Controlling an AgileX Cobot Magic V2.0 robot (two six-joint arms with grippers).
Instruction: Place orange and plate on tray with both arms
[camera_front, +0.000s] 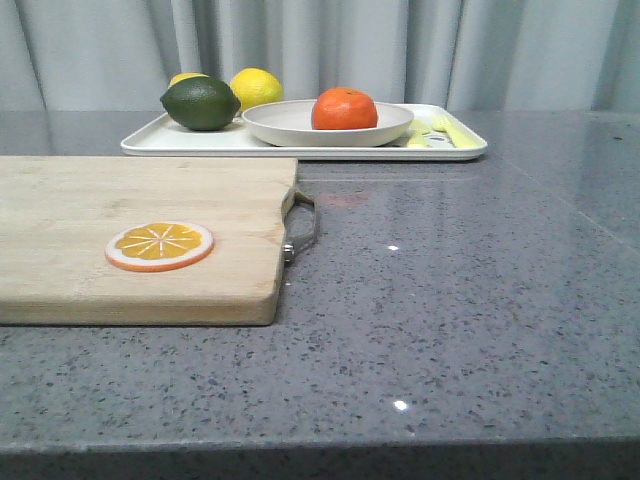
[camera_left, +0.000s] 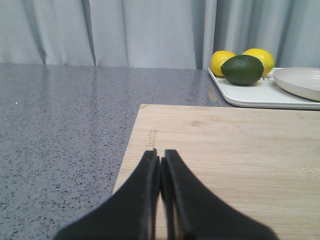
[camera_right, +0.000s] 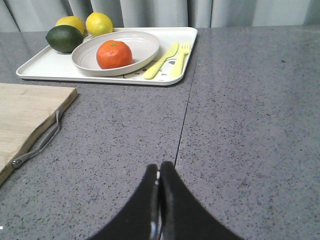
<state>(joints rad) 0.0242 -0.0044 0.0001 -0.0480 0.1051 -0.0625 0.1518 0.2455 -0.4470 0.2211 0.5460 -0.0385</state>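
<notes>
- The orange (camera_front: 345, 108) sits in the plate (camera_front: 327, 123), and the plate rests on the tray (camera_front: 300, 141) in the upper middle of the front view; judged from this, placing looks complete.
- The right gripper (camera_right: 159, 176), jaws pressed together and holding nothing, is at the lower centre of its view; the tray is toward the upper left, well apart.
- The left gripper (camera_left: 160, 162), likewise closed and empty, hovers over the wooden cutting board (camera_left: 225, 155); the tray is at the right edge, so neither arm is near.
</notes>
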